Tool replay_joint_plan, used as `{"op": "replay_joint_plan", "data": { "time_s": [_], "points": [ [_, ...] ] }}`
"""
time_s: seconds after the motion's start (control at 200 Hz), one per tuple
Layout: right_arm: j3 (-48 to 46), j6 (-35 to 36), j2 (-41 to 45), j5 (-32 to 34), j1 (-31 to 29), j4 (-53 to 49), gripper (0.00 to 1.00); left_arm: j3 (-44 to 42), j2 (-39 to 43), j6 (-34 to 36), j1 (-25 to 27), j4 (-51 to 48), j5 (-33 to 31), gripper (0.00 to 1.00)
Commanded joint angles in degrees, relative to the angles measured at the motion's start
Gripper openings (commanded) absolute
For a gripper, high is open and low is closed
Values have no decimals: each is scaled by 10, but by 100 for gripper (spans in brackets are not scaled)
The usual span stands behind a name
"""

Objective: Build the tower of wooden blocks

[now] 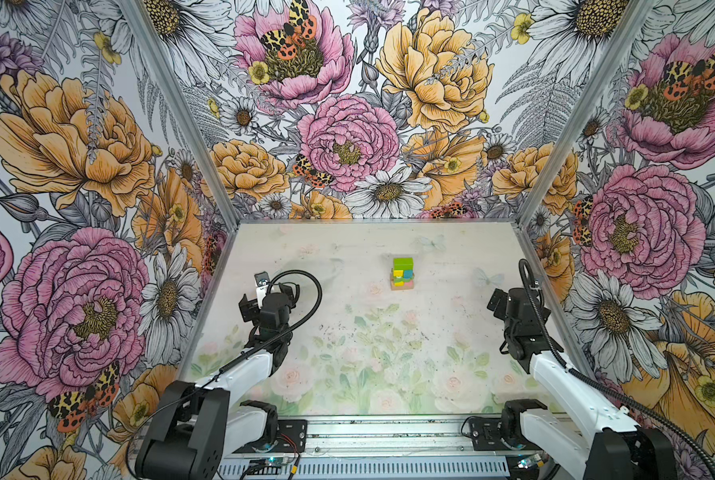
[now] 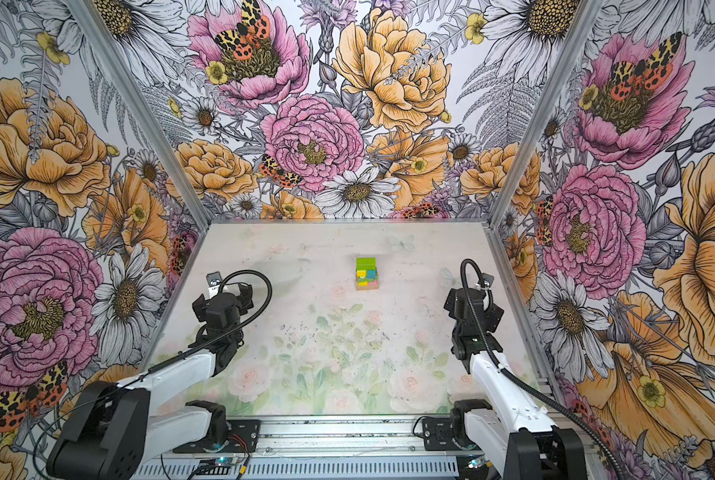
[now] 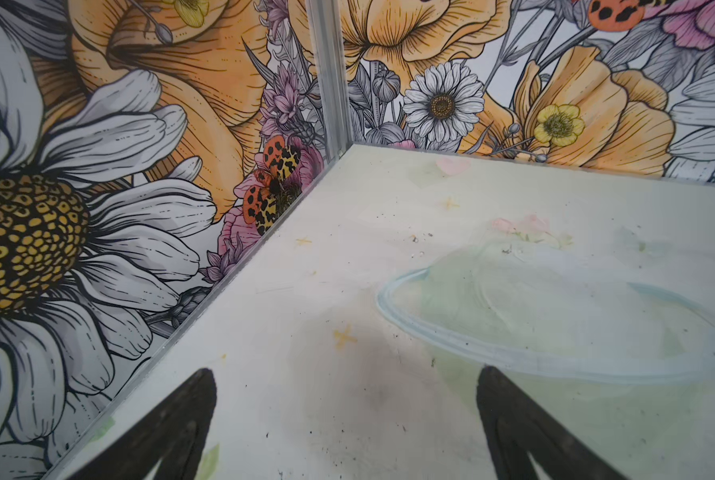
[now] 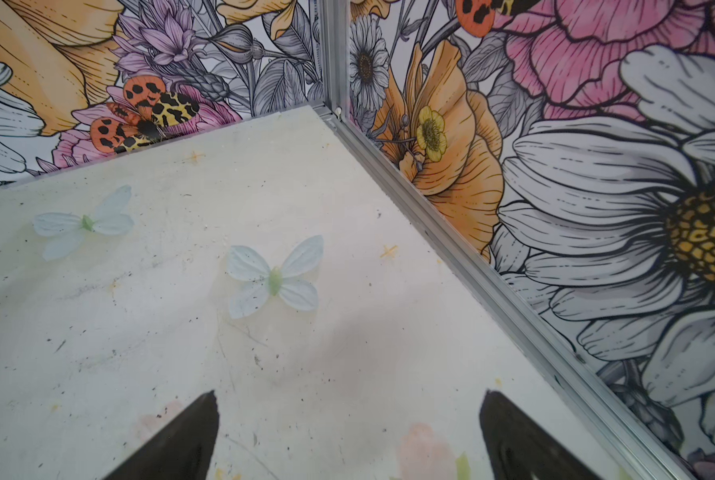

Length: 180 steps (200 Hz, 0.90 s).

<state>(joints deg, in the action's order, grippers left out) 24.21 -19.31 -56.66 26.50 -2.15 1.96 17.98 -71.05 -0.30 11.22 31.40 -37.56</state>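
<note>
**Top views:** stereo pair, high over the near edge, looking down and fwd across the whole table (image 1: 347,249). Both show the wood block tower (image 1: 402,273) (image 2: 366,273) and both arms.
**L wrist cam:** low, close to table, looks past the left gripper (image 3: 345,419) toward far-left corner post (image 3: 326,75).
**R wrist cam:** likewise, past the right gripper (image 4: 347,428) toward far-right corner post (image 4: 333,54).
</note>
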Motion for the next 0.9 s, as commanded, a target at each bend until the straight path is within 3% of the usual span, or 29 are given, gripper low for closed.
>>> {"op": "replay_joint_plan", "data": {
  "time_s": [0.0, 0.09, 0.145, 0.215, 0.275, 0.345, 0.415, 0.465, 0.5, 0.54, 0.58, 0.615, 0.895],
  "points": [
    [-23, 33, -31, -17, 4, 145, 100, -10, -55, 70, -11, 195, 82, 99],
    [-43, 58, -83, -43, 11, 241, 100, -5, -136, 29, -54, 263, 158, 99],
    [-54, 64, -123, -63, 18, 307, 100, -7, -206, 24, -74, 359, 184, 99],
    [-47, 74, -163, -111, 29, 352, 100, 12, -159, 28, -74, 232, 225, 99],
    [-50, 107, -191, -133, 30, 414, 100, 20, -187, 28, -87, 276, 251, 99],
    [-57, 117, -240, -151, 38, 488, 100, 41, -171, 2, -115, 202, 303, 99],
    [-52, 136, -335, -207, 43, 587, 100, 37, -179, 2, -117, 228, 309, 99],
    [-16, 133, -299, -219, 45, 446, 100, 38, -177, 1, -118, 219, 311, 99],
    [-18, 143, -326, -241, 46, 504, 100, 37, -179, 1, -119, 224, 314, 99],
    [-7, 140, -309, -247, 47, 444, 100, 38, -177, -1, -121, 219, 317, 99],
    [-17, 143, -323, -250, 48, 496, 100, 39, -178, -1, -122, 221, 317, 99],
    [-9, 140, -311, -247, 48, 453, 100, 39, -178, -1, -122, 220, 318, 99],
    [-16, 148, -315, -229, 37, 478, 100, 38, -178, 4, -112, 221, 300, 99]
  ]
}}
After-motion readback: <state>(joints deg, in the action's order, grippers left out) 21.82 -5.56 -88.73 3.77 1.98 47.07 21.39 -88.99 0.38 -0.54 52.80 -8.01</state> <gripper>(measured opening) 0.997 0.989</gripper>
